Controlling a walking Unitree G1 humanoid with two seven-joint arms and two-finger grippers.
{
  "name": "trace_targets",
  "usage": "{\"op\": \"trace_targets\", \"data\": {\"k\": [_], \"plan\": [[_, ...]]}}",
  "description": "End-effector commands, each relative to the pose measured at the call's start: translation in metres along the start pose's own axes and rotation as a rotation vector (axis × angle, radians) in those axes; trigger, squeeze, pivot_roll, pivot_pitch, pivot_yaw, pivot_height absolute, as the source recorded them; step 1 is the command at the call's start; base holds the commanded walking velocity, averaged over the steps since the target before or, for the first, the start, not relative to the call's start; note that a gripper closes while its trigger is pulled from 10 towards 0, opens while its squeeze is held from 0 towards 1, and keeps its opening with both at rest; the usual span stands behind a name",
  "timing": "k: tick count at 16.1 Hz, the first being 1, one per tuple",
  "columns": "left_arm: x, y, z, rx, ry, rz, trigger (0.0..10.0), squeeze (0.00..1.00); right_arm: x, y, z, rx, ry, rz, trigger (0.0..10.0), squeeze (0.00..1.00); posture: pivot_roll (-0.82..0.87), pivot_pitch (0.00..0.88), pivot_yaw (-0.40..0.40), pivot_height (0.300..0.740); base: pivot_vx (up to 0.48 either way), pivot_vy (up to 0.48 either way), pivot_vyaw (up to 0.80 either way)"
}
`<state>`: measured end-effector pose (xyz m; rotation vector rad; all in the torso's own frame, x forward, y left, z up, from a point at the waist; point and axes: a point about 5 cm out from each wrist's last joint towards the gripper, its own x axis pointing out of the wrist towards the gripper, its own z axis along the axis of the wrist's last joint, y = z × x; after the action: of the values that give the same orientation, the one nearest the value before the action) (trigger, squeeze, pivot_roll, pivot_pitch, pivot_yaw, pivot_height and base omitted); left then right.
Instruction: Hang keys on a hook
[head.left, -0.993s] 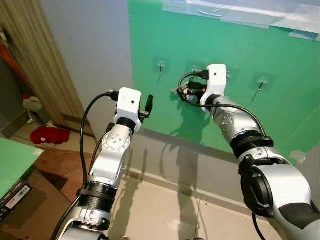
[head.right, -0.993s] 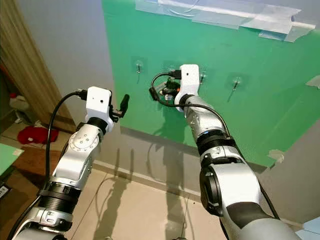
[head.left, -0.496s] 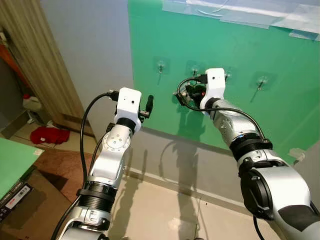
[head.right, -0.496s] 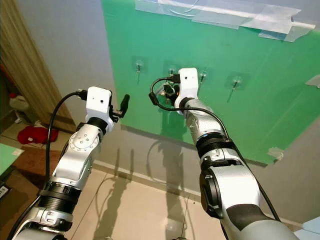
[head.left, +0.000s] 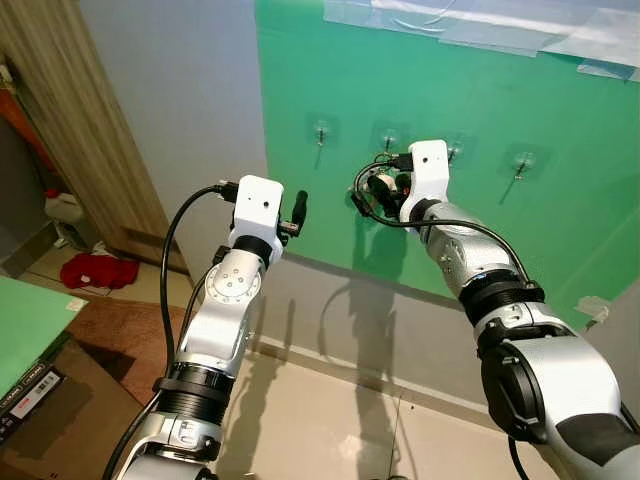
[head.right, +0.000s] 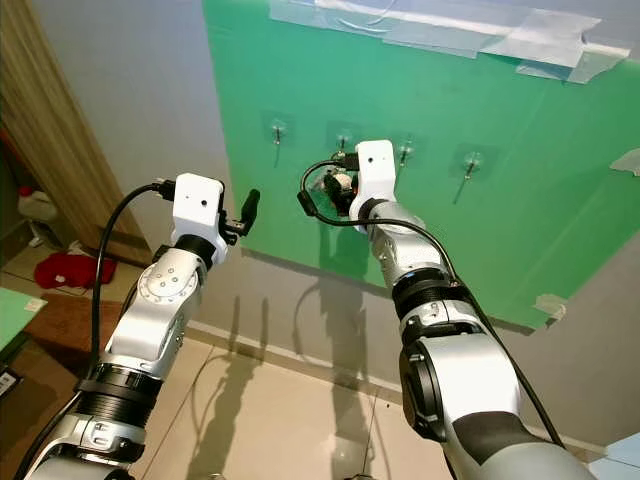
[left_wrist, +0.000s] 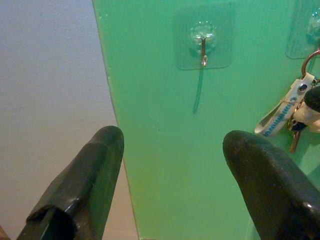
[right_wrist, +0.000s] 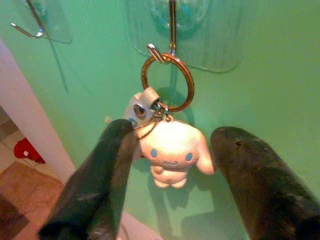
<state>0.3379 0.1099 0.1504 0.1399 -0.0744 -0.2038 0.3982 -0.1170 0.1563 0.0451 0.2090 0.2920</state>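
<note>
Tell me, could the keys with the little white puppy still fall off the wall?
Maybe. The key ring hangs on the hook, but that hook's tip looks short, so a bump could lift the ring off. The right gripper is open with its fingers on either side of the white charm; pulling back crookedly might snag it. The clear sticky pad holding the hook could also peel.

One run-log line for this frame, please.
stage: release | keys: ring on hook | right pincer: open around keys | left pincer: open, idle near wall
</note>
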Motion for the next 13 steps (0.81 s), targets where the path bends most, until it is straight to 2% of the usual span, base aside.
{"op": "trace_targets", "data": {"k": [1,8,9,11,13], "plan": [[0.001,-0.001,0.001,-0.001,0.006,-0.010,10.0,0.00,-0.001,-0.002,0.002,-0.019,-0.020,0.004,10.0,1.00,-0.03,0.000,0.005,0.740,0.000,0.000,0.00],[0.002,-0.002,0.001,-0.006,0.006,-0.017,10.0,0.00,-0.008,-0.008,0.003,-0.037,-0.051,-0.016,10.0,1.00,-0.04,0.000,0.008,0.740,0.000,0.000,0.00],[0.002,-0.002,0.001,-0.008,0.008,-0.015,10.0,0.00,-0.010,-0.010,0.004,-0.048,-0.072,-0.029,10.0,1.00,-0.04,0.000,0.008,0.740,0.000,0.000,0.00],[0.002,-0.001,0.000,-0.010,0.012,-0.011,10.0,0.00,-0.017,-0.004,0.013,-0.100,-0.185,0.006,10.0,1.00,-0.04,0.000,0.009,0.740,0.000,0.000,0.00],[0.002,-0.001,0.000,-0.012,0.012,-0.011,10.0,0.00,-0.022,0.000,0.017,-0.123,-0.241,0.026,10.0,1.00,-0.04,0.000,0.010,0.740,0.000,0.000,0.00]]}}
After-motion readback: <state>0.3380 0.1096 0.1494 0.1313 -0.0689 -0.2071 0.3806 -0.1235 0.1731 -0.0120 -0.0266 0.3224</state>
